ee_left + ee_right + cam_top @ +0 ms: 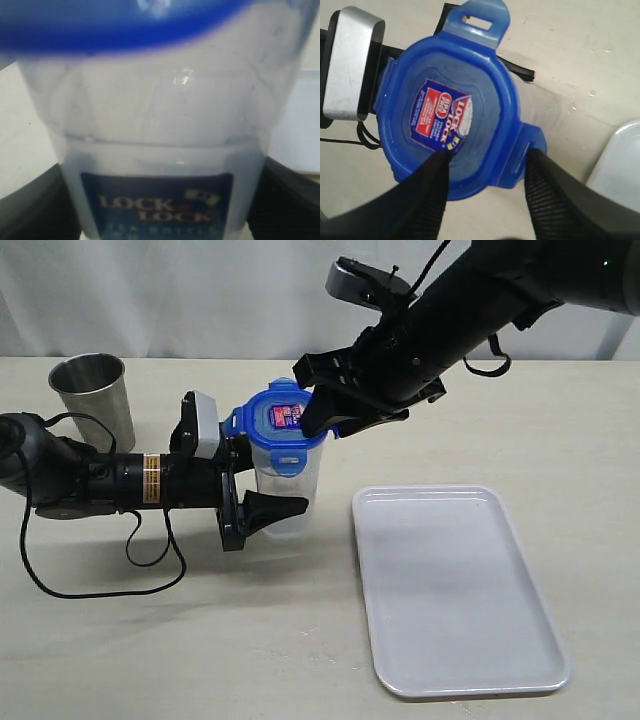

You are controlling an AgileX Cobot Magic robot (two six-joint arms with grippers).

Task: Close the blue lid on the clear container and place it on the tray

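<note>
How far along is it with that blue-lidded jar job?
Done: the blue lid sits on the clear container. In hand: the left pincer grips the container's body while the open right pincer straddles the lid's edge; side flaps stick out, seemingly unlatched. Left: snapping them down and moving the container, which stands on the table, onto the tray.

The exterior view stands well back, raised and tilted down over the beige tabletop (pixel 200 640), far enough to take in the flat pale grey-white plastic tray (pixel 460 640) whole. The left wrist view faces sideways, very near, onto the wall of the tall clear plastic container (pixel 160 110). The right wrist view looks steeply down, close, onto the bright blue snap-lock plastic lid (pixel 485 90). All 3 share lid and container.
</note>
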